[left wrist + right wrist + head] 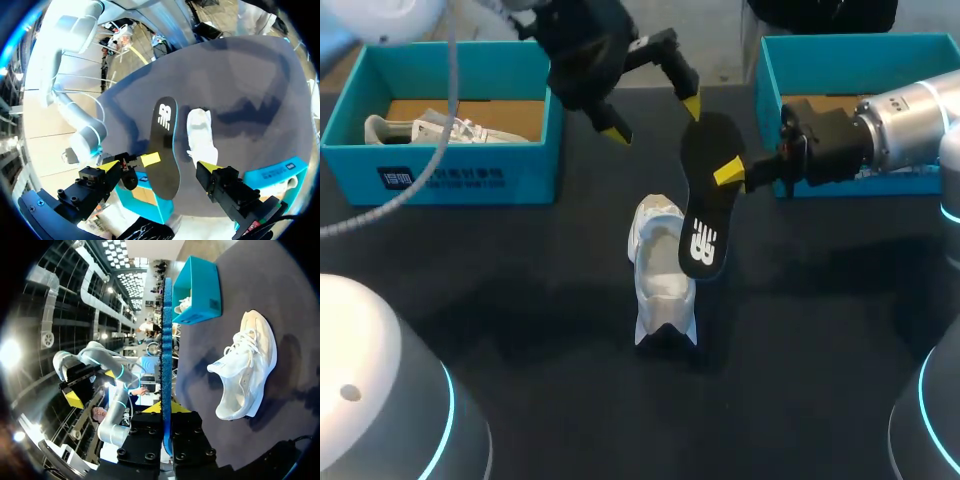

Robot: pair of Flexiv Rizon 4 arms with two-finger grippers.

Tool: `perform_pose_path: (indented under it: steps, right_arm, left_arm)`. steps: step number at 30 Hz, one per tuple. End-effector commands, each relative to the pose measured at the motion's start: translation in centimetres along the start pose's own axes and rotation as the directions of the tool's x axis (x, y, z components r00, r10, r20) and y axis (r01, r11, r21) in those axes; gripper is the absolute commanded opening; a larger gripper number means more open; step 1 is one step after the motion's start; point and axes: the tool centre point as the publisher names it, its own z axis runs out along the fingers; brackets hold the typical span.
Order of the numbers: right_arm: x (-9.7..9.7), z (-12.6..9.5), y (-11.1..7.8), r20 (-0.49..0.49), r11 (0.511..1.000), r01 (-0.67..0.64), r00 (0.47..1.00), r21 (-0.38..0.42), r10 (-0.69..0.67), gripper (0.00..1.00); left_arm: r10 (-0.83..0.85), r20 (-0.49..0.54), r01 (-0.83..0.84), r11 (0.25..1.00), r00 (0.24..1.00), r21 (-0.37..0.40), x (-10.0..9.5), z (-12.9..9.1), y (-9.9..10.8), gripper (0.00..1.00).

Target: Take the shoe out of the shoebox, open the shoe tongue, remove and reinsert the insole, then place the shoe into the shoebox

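Note:
A white sneaker [663, 275] lies on the black table, also seen beside the insole in the left wrist view [200, 131] and the right wrist view [247, 370]. My right gripper [726, 176] holds the black insole [703, 195] in the air just above the shoe, shut on its edge. The right wrist view shows the insole [166, 335] edge-on between my right gripper's [166, 409] fingers. My left gripper [654, 119] hangs open just behind the insole's top and holds nothing. In the left wrist view the insole [165, 140] lies ahead of my open left gripper [160, 165].
A teal shoebox [440, 165] at the back left holds another white shoe [420, 130]. A second teal shoebox [770, 70] stands at the back right, behind my right arm. Dark table surface stretches in front of the sneaker.

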Motion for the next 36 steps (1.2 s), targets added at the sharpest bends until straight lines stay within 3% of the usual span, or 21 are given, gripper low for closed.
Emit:
perform_pose_path:
  steps: [1,16,24,36]
  right_arm:
    - [0.1,-0.1,-0.2,0.006,1.0,-0.002,1.0,-0.006,0.003,0.0]
    - [0.2,-0.7,-0.3,0.014,1.0,-0.022,1.0,-0.014,0.022,0.0]
    - [0.5,-1.0,-0.3,0.022,1.0,-0.026,0.999,-0.008,0.026,0.0]
    - [0.5,-1.0,-0.6,0.024,0.999,-0.04,0.999,0.0,0.04,0.0]
  left_arm:
    - [-0.004,0.327,0.017,0.999,0.945,-0.037,1.1,0.4,-0.8,1.0]
    - [0.112,0.643,-0.006,0.986,0.758,-0.165,2.5,1.9,-1.1,1.0]
    - [0.119,0.755,0.018,0.985,0.645,-0.17,2.8,2.6,-1.4,1.0]
    - [0.089,0.836,0.052,0.989,0.541,-0.139,3.7,4.0,-2.3,1.0]
